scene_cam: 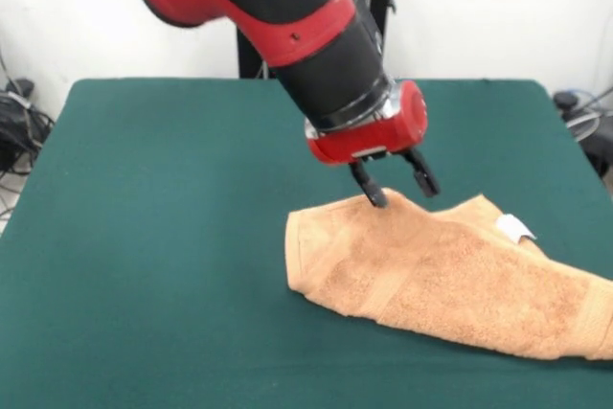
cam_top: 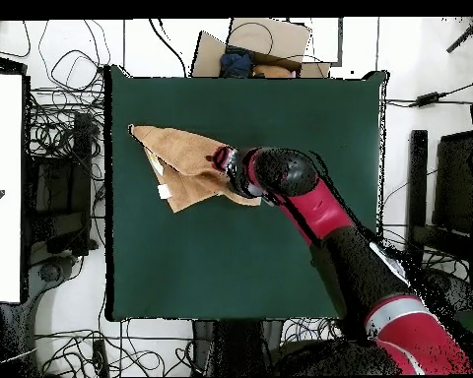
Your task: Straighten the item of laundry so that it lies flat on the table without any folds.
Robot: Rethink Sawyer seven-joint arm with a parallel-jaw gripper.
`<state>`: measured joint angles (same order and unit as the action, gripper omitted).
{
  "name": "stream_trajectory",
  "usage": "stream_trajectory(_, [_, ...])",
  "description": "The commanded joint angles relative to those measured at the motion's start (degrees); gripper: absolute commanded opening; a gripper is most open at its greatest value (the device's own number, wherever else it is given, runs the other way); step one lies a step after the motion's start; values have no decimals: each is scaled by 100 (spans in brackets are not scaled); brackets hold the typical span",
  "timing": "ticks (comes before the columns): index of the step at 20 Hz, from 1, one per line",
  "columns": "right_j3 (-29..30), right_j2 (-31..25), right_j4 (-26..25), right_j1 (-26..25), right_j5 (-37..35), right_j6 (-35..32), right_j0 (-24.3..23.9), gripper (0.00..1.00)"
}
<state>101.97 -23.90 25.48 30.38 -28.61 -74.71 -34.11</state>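
Observation:
The light orange-tan towel (scene_cam: 441, 275) lies folded over on itself at the right side of the dark green table (scene_cam: 172, 237). It is bunched into a long wedge, with its white tag (scene_cam: 512, 227) on top near the far edge. My gripper (scene_cam: 402, 195) is open, right at the towel's far edge. Its fingertips hang above the cloth. In the overhead view the towel (cam_top: 181, 162) is at the table's (cam_top: 280, 246) upper left, with the tag (cam_top: 164, 192) at its left edge. The gripper (cam_top: 221, 157) is over its right part.
Cables (cam_top: 68, 148) and black equipment lie on the floor to the left of the table in the overhead view. A cardboard box (cam_top: 265, 44) sits beyond the table's top edge. A white panel (cam_top: 2, 187) is at the far left. The towel's left end comes near the table edge (scene_cam: 603, 332).

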Motion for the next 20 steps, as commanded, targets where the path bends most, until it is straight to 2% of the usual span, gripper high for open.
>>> stream_trajectory(1, [-178, 521, 282, 339, -345, -1960, 482, 100])
stream_trajectory(16, [-574, 804, 466, 38, -418, -1882, 776, 100])
stream_trajectory(20, [-858, 1203, 317, -109, -714, -2093, 996, 100])
